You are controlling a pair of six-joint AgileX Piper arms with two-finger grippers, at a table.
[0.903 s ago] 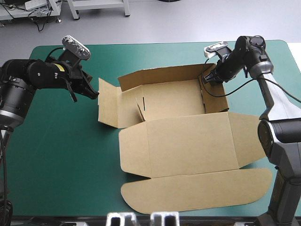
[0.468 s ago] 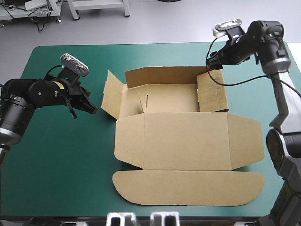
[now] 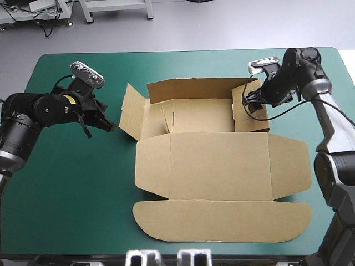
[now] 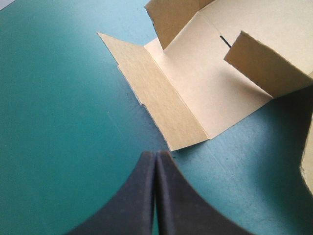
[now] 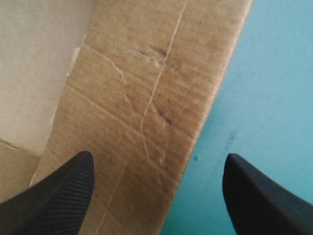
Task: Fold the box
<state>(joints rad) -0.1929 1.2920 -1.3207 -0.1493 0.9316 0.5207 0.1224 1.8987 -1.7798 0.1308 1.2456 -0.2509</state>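
Note:
The brown box [image 3: 219,166] lies mid-table with its back wall raised, side flaps partly up and its lid flat toward the near edge. My left gripper [image 3: 108,126] is shut and empty above the teal-green cover, just left of the box's left flap [image 4: 161,100]. In its own wrist view the left gripper [image 4: 155,159] points at that flap's near corner. My right gripper [image 3: 250,104] hovers over the box's right side flap [image 5: 146,112]. In the right wrist view the black fingers [image 5: 58,188] stand wide apart above the creased board.
Bare teal-green cover [image 3: 72,183] stretches left of the box and along the far edge. The lid's rounded tongue [image 3: 222,220] reaches close to the table's near edge.
The box slid and squared up earlier. My right gripper rose off the right flap, then came back down over it. The left gripper has barely moved since just before.

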